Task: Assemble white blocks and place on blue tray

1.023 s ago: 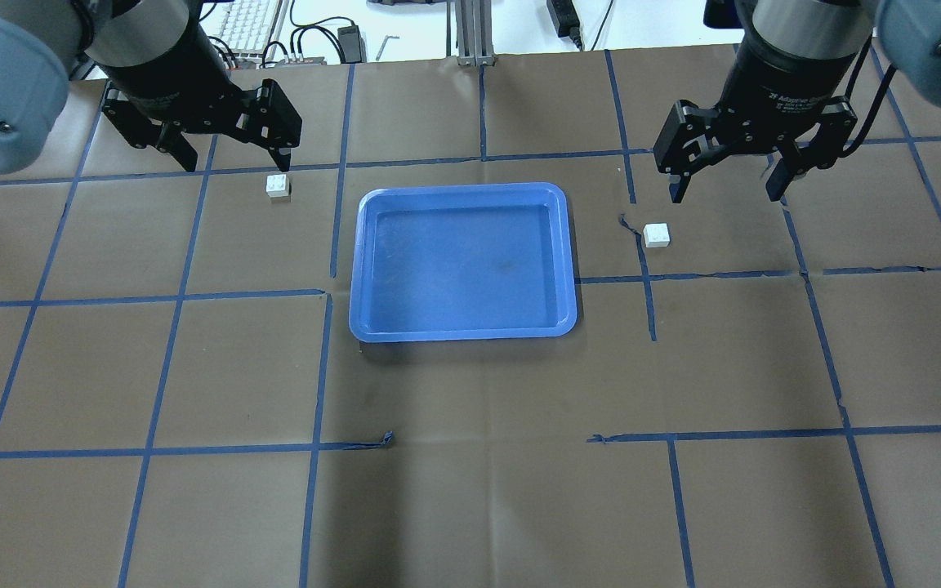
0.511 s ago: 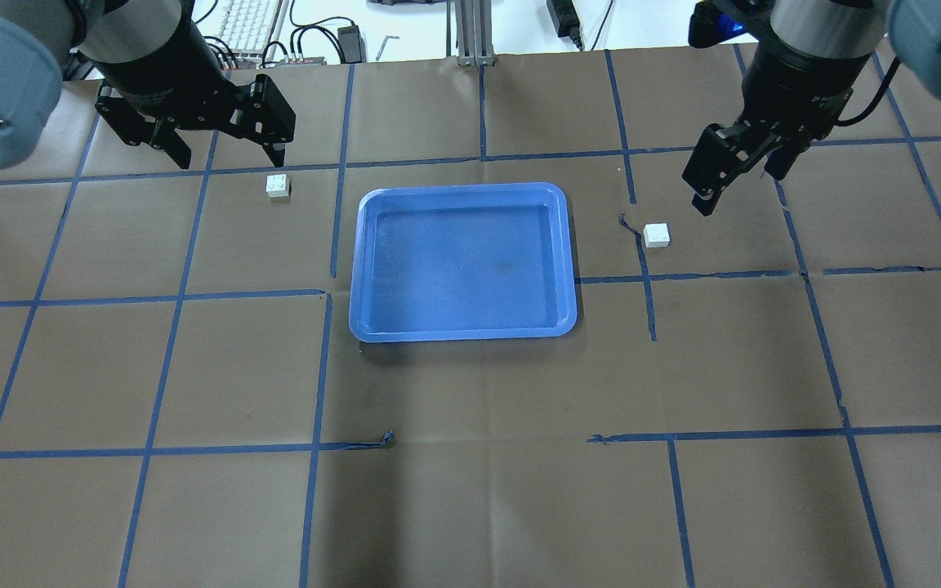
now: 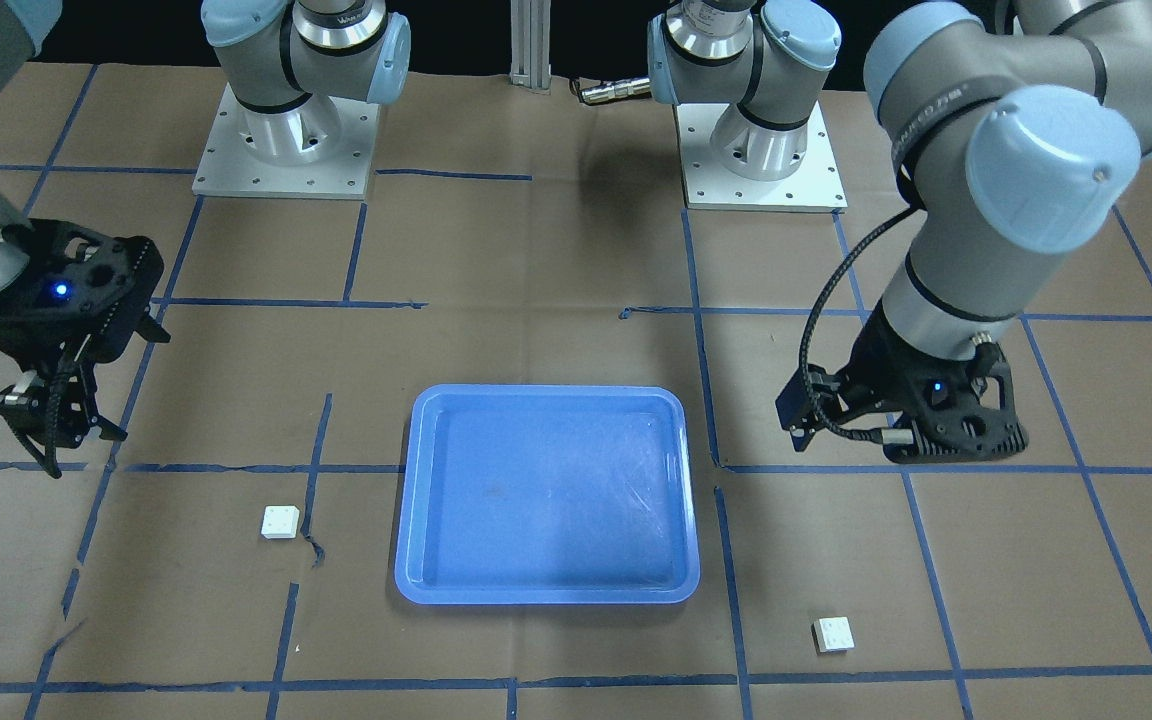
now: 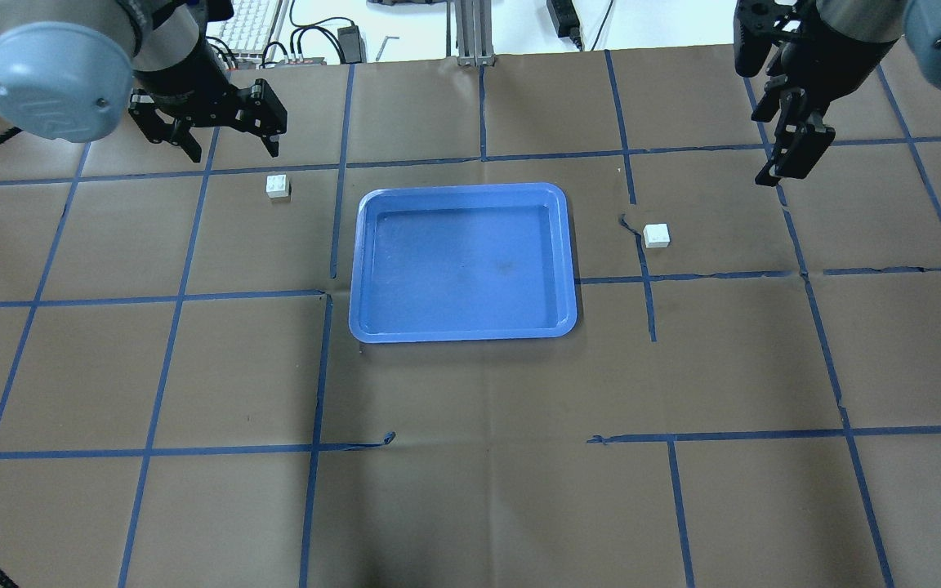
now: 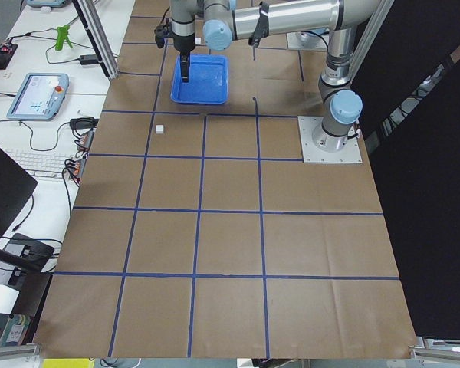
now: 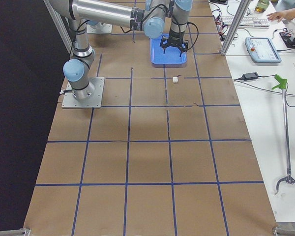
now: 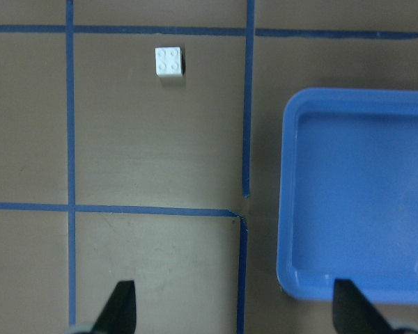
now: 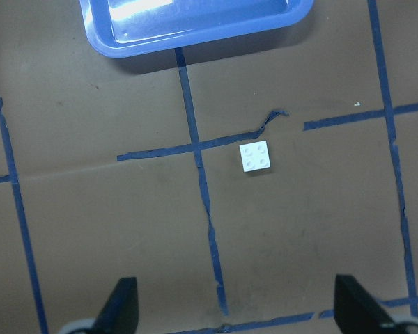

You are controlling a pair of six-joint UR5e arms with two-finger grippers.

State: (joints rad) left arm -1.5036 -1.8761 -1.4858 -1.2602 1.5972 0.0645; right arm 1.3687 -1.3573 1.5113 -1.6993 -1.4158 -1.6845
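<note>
Left tool [image 4: 232, 152]: jaws spread wide, grasping nothing, held above the tabletop [image 4: 470, 506].
Right tool [image 4: 789, 159]: edge-on to the overhead camera; jaws wide apart and empty in its wrist view.
Left white block [image 4: 278, 186]: flat on the tabletop, studs up, below and ahead of the left tool, off the jaw midline on the side away from the tray.
Right white block [image 4: 657, 235]: studs up, below the right tool, close to the jaw midline, slightly skewed to the jaws.
Blue tray [image 4: 462, 333]: between the two tools, apart from both blocks, holding no block.
Step in hand: probably the approach to pick one block per tool; nothing joined yet.
Doing it well: centre each opening over its block, square the jaws to two flat sides, descend straight, close low beneath the studs.
Risk: tiny blocks; off-centre closing likely to spin or flick one away.
</note>
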